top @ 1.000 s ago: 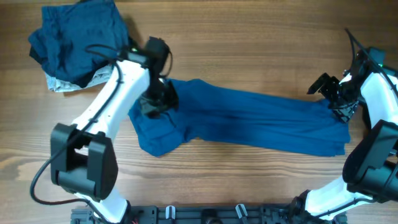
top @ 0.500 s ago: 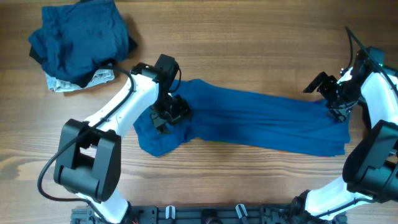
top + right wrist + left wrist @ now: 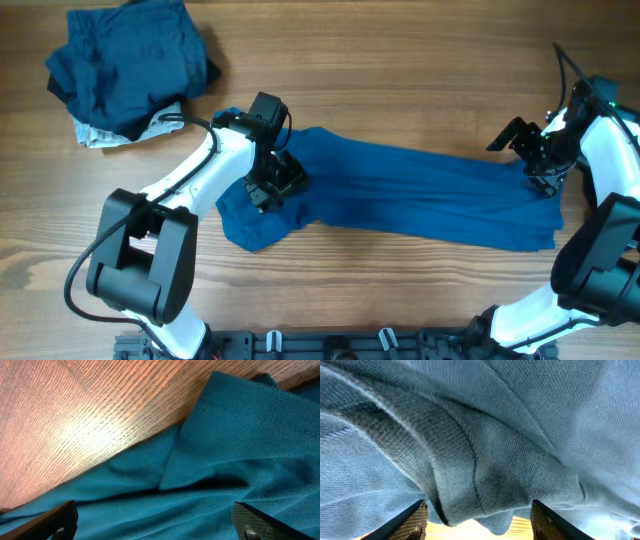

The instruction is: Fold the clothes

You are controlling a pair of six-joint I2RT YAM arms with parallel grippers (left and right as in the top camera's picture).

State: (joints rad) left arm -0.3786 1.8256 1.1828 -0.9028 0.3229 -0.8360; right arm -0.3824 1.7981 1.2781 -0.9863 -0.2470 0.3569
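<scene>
Roughly across the middle of the bench [image 3: 400, 70] lies the large medium-blue shirt [image 3: 420, 195], stretched out long from left to right, with its left end rumpled into a rounded bunch near the front edge. The left hand [image 3: 268, 182] is down on that rumpled end. In the left wrist view its 2 fingers [image 3: 415, 521] stand well apart with a thick fold of the blue cloth bunched between them, and I cannot tell whether they pinch it or merely straddle it. The right hand [image 3: 543, 168] sits at the shirt's far right end, released, with its fingers [image 3: 256, 522] spread wide just above flat cloth at the hem. A pile of darker navy clothes [image 3: 125, 65] rests in the back left corner, well apart from the shirt, with a pale grey-white garment [image 3: 100, 136] showing beneath it.
</scene>
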